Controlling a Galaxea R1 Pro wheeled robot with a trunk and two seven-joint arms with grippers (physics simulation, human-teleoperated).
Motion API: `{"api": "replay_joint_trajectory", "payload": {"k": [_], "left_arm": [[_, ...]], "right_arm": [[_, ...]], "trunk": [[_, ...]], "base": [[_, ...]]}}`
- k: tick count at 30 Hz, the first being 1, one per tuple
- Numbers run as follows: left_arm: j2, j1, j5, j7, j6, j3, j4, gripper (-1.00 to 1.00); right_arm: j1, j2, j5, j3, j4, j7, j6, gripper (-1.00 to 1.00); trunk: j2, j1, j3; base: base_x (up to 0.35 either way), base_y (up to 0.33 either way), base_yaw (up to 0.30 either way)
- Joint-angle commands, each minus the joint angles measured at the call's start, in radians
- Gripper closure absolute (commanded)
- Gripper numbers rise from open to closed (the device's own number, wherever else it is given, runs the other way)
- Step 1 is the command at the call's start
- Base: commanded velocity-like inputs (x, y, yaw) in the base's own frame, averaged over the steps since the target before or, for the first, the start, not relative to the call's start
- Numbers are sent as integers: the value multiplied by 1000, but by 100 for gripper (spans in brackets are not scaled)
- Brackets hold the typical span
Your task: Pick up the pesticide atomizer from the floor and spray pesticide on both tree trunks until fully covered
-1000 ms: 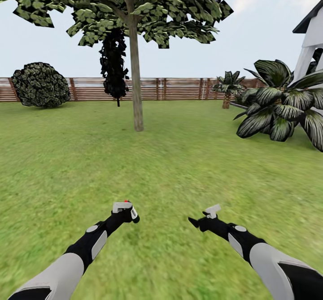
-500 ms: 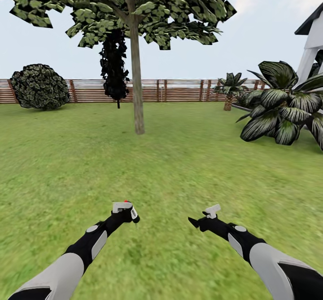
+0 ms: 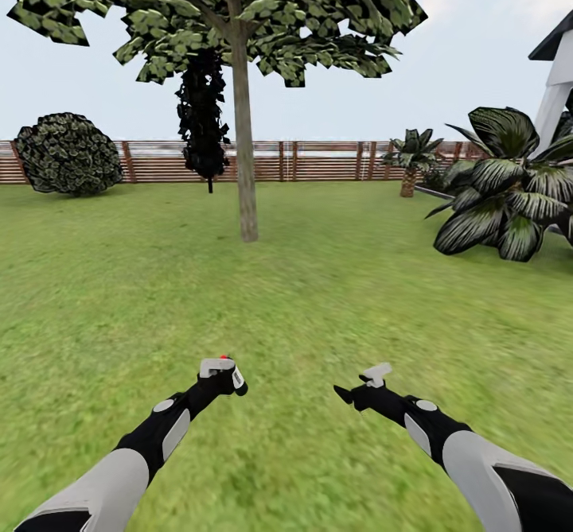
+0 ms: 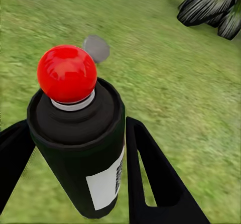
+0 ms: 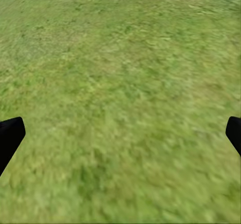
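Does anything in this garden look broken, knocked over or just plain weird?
Nothing stands out. The left gripper holds the pesticide atomizer upright between its fingers, red cap up. The right gripper is open over plain lawn. The tree trunk stands straight and the fence looks intact.

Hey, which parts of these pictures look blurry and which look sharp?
Head view: tree trunk and fence crisp, near lawn smeared. Left wrist view: atomizer sharp between the fingers, grass soft. Right wrist view: grass blurred throughout.
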Motion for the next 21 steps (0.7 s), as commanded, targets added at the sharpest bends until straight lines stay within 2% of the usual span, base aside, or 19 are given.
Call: {"api": "replay_joint_trajectory", "payload": {"k": [1,21], "left_arm": [[0,0,0,1,0,0,0,100],[0,0,0,1,0,0,0,100]], "right_arm": [[0,1,0,0,0,0,0,-100],[0,2,0,0,2,-29,0,-100]], "trunk": [[0,0,0],[0,0,-12]], "base": [[350,117,0],[350,120,0]]}}
